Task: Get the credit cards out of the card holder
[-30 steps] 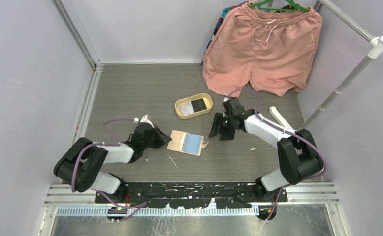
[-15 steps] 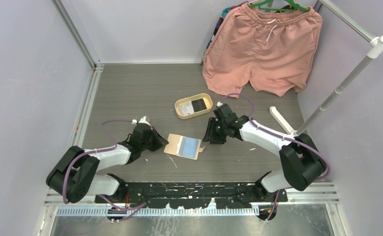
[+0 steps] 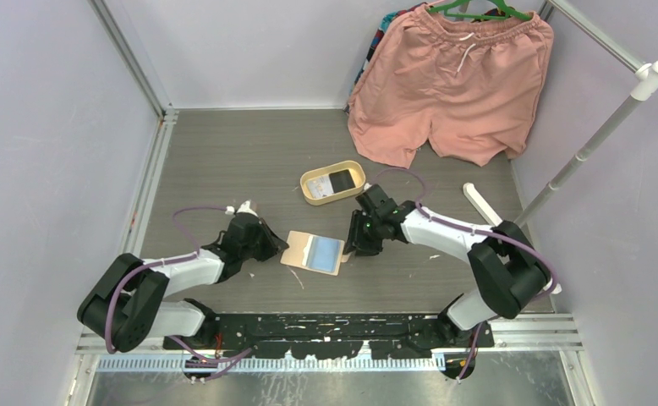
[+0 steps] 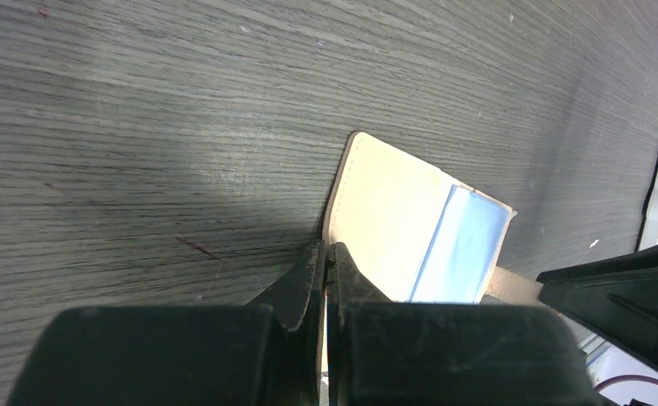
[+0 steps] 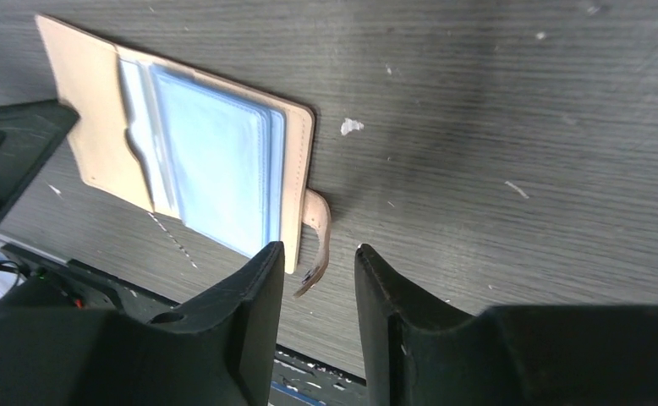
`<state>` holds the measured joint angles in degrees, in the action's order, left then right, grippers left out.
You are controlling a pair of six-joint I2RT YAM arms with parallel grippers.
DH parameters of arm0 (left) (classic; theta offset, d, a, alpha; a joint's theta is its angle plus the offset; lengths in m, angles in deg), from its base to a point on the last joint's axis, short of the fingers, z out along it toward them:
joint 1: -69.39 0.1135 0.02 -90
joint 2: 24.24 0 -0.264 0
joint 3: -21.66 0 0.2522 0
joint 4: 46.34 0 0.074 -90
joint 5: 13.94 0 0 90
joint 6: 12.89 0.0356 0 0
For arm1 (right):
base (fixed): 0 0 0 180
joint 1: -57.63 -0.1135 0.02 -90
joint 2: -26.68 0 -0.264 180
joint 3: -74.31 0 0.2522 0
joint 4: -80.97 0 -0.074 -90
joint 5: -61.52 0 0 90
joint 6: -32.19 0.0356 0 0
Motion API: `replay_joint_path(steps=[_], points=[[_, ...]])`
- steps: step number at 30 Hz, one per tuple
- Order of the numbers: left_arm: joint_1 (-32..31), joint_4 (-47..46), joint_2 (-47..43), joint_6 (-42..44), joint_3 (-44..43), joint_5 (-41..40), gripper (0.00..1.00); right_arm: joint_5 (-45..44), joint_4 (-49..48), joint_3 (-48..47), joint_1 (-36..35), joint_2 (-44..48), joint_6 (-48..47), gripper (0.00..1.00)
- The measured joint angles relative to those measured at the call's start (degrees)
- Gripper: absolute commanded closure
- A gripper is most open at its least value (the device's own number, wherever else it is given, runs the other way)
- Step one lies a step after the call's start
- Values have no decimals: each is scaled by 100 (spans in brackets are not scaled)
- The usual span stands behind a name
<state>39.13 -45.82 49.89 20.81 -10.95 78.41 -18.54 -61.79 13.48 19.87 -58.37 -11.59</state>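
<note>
Pale lilac walls are closing in a grey wood-grain table [image 3: 224, 161], with pink shorts [image 3: 452, 93] hanging well behind the card holder [image 3: 313, 252], to its far right. Both arms are reaching in low toward the holder, one from each side. An oval cream tray [image 3: 330, 201] is sitting just beyond it, carrying a dark card with a white part [image 3: 332, 180].

The holder is lying open and flat, its long axis running left to right. Its tan flap is on the left and its pale blue insides [image 5: 216, 178] on the right; whether those are cards or empty pockets is hard to tell. The left gripper [image 4: 327, 249] is resting at the holder's left edge with its fingers pressed together, seemingly steadying it. The right gripper [image 5: 319, 254] is hovering at the right edge with its fingers partly spread, and the small snap tab [image 5: 319, 233] is lying in the gap between them.

Any card is probably going to slide out rightward, so the right gripper is the nearer one. The tab is standing in its way.
</note>
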Motion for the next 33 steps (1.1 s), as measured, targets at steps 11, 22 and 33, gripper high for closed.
replay_joint_path(steps=[11,22,33], points=[[2,-81,-13,-2,55,0,100,-2,149,-151,-264,-205,74,62],[0,-107,-13,-4,66,0,100,-96,208,-160,-264,-203,85,73],[0,-85,-31,-2,66,-17,100,-203,238,-162,-264,-138,90,80]])
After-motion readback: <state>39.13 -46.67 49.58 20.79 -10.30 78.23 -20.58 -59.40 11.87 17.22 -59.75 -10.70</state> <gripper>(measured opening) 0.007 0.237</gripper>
